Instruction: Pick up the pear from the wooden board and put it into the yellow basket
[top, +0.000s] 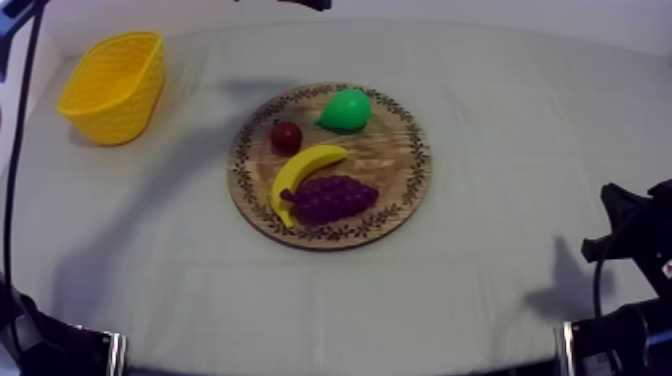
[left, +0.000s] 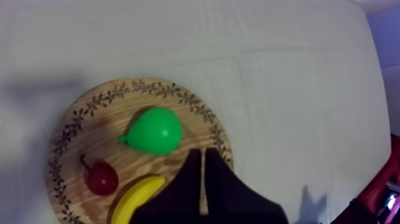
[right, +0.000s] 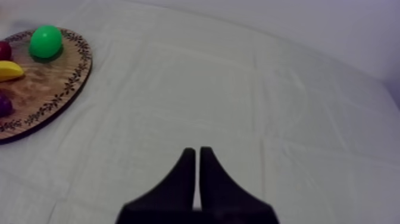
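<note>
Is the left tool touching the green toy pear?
Apart. Left wrist view shows bare round wooden board between the shut left tool and the green toy pear.

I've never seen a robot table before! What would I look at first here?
The round wooden board in the middle of the table stands out, with a bright green pear at its far side, plus a small red fruit, a banana and purple grapes. A yellow basket sits at the far left corner. My left gripper, fingers together, hovers over the board near the pear.
</note>
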